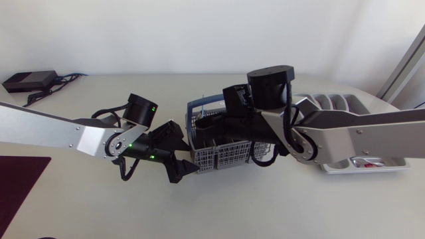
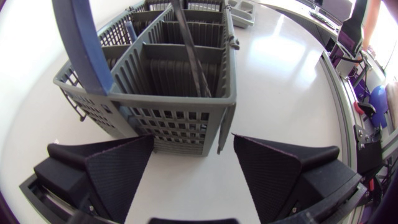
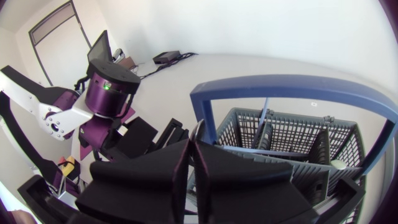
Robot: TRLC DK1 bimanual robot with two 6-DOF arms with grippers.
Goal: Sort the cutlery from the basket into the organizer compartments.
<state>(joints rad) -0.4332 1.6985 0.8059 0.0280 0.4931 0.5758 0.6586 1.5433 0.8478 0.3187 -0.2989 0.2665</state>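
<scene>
Little cutlery stands in the basket [image 2: 180, 121], so sorting into the organizer [image 1: 339, 103] seems nearly done. Left gripper [image 2: 193, 138] gapes; right gripper [image 3: 191, 144] is pressed together.

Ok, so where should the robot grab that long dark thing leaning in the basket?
Take the dark cutlery piece by its upper part, coming down from above. Its lower end sits deep in a compartment of the grey basket, boxed in by slotted walls, so a gripper probably can't get at it from the side. It leans, so tilting the gripper to match should help.
</scene>
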